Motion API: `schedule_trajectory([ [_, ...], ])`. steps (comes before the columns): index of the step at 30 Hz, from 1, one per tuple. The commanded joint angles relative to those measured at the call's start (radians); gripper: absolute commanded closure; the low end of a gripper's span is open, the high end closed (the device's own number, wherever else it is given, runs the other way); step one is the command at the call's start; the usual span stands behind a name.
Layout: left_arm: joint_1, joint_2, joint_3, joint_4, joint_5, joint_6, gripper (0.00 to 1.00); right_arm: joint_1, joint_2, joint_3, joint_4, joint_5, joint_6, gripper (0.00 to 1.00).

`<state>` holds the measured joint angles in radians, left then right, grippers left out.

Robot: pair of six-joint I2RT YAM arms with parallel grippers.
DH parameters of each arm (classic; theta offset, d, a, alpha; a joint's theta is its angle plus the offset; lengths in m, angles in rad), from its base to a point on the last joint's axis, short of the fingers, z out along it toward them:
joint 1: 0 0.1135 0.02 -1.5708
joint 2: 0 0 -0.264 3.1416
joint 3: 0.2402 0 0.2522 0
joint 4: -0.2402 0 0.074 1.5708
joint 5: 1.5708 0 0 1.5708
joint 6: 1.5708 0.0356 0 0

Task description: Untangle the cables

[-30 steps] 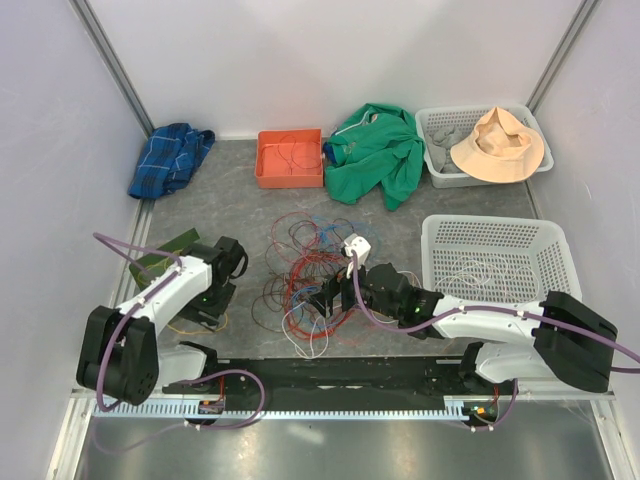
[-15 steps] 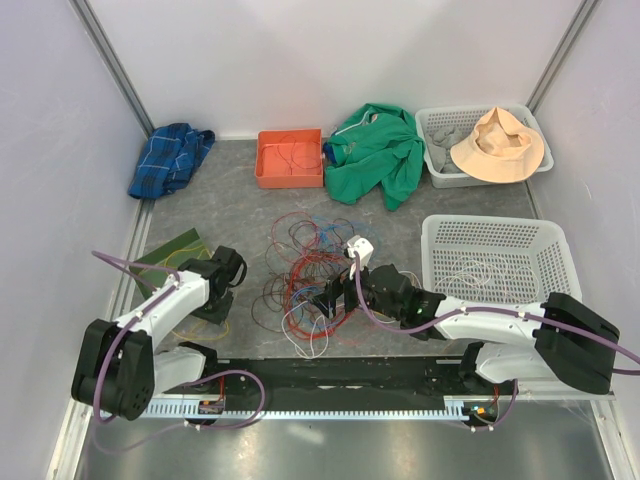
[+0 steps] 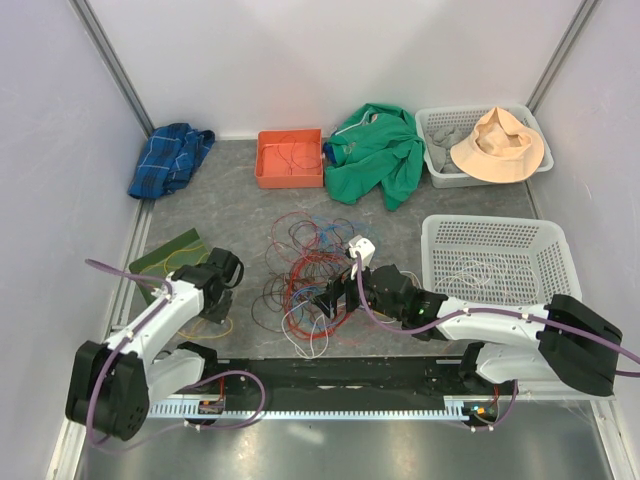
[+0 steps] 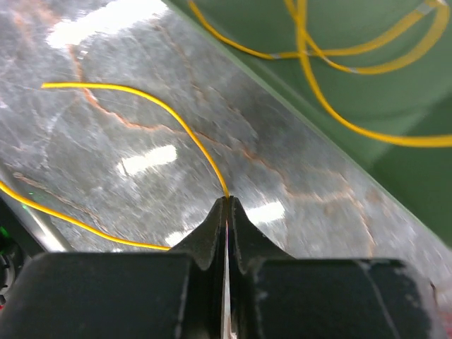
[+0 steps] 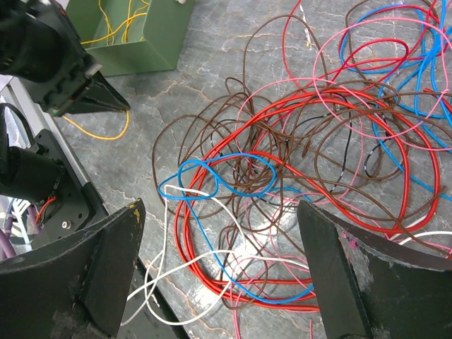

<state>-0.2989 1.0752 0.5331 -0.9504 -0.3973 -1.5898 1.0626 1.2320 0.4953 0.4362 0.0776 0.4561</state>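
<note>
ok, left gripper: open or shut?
Shut: the left gripper pinches the yellow cable. In the left wrist view its fingers meet without a gap and the cable runs into their tips.

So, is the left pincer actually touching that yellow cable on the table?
Touching. The left wrist view shows the yellow cable running straight into the left pincer's closed tips, pinched between them.

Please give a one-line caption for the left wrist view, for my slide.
Left gripper, jaws shut on a thin yellow cable, over the grey marbled table.
</note>
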Motion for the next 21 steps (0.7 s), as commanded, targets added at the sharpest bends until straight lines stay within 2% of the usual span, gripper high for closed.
schedule_trajectory([
  [1,-0.003,-0.103,0.056,0.007,0.015,0.109,0.98,-0.004,-0.025,0.011,0.003,0.013,-0.004,0.03],
  [8,-0.003,-0.187,0.174,-0.043,0.048,0.194,0.98,-0.006,-0.014,0.025,0.001,-0.001,0.004,0.04],
  [12,-0.003,-0.221,0.347,-0.102,0.005,0.238,0.98,-0.004,-0.020,0.034,-0.011,-0.002,0.003,0.04],
  [18,-0.002,-0.160,0.531,-0.154,-0.106,0.272,0.98,-0.004,-0.022,0.049,-0.025,-0.018,0.006,0.04],
  [21,0.015,-0.107,0.538,-0.142,-0.149,0.272,0.98,-0.006,-0.032,0.048,-0.036,-0.019,0.009,0.04],
])
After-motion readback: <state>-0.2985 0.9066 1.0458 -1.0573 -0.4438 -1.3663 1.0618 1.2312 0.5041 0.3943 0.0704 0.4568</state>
